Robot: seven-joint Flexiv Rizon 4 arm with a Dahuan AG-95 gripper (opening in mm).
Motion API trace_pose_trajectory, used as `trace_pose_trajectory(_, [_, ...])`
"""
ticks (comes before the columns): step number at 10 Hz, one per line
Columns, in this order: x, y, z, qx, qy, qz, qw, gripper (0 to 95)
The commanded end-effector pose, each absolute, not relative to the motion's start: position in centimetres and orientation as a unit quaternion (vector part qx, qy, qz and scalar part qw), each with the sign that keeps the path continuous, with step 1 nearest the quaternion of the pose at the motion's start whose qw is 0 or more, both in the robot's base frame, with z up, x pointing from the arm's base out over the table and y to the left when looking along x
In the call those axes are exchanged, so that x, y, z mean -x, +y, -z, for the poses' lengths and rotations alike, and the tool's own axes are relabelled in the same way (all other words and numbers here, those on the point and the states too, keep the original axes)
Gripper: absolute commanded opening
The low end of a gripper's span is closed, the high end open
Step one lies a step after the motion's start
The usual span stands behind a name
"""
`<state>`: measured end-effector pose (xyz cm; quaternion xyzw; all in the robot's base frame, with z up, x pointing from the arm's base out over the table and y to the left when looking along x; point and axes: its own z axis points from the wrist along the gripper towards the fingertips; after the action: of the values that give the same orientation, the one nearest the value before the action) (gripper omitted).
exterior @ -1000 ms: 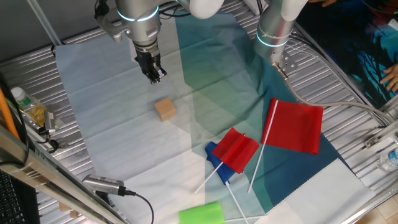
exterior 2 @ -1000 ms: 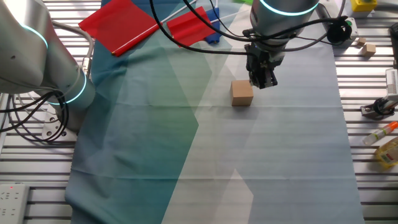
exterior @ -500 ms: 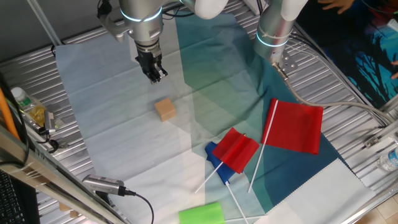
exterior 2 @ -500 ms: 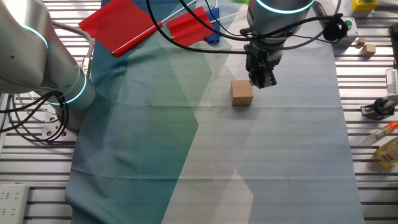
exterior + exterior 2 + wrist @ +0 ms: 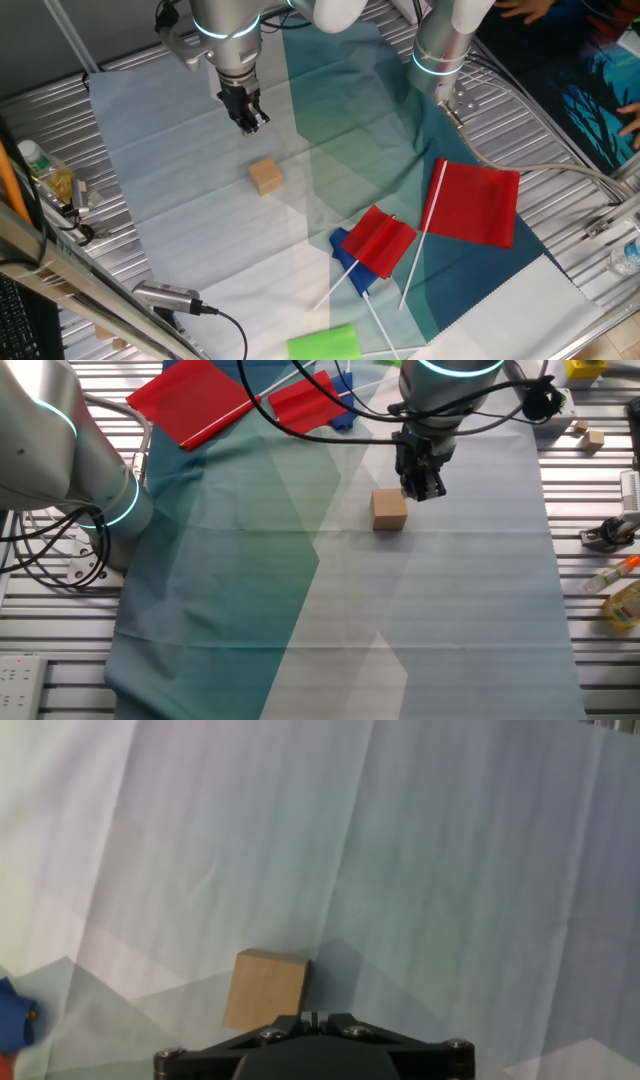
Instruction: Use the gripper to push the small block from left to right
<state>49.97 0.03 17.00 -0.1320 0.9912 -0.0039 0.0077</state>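
Observation:
The small block (image 5: 266, 177) is a plain light-brown wooden cube on the pale cloth. It also shows in the other fixed view (image 5: 389, 510) and in the hand view (image 5: 266, 990). My gripper (image 5: 250, 122) hangs above the cloth, apart from the block and beyond it. In the other fixed view the gripper (image 5: 421, 490) sits just right of the block's top edge. In the hand view its black fingertips (image 5: 312, 1018) are pressed together with nothing between them, and the block lies just left of them.
Two red flags (image 5: 478, 204) (image 5: 380, 240) and a blue object lie on the teal cloth to the right. A bright green flag (image 5: 323, 344) sits at the front edge. A second silver arm (image 5: 441, 45) stands at the back right. Bottles and cables line the left rail.
The gripper has stayed where it was. The block has not moved.

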Motion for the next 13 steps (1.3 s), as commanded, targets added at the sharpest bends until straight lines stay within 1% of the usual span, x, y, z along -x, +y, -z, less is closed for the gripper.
trace_pose_trajectory(1, [-50.0, 0.0, -17.0, 0.131, 0.991, 0.002, 0.007, 0.0])
trace_pose_trajectory(7, [-50.0, 0.0, -17.0, 0.12, 0.993, 0.002, 0.01, 0.0])
trace_pose_trajectory(10, [-50.0, 0.0, -17.0, 0.108, 0.994, 0.0, 0.027, 0.0])
trace_pose_trajectory(12, [-50.0, 0.0, -17.0, 0.105, 0.994, -0.006, 0.027, 0.0])
trace_pose_trajectory(13, [-50.0, 0.0, -17.0, 0.104, 0.994, -0.006, 0.021, 0.0])
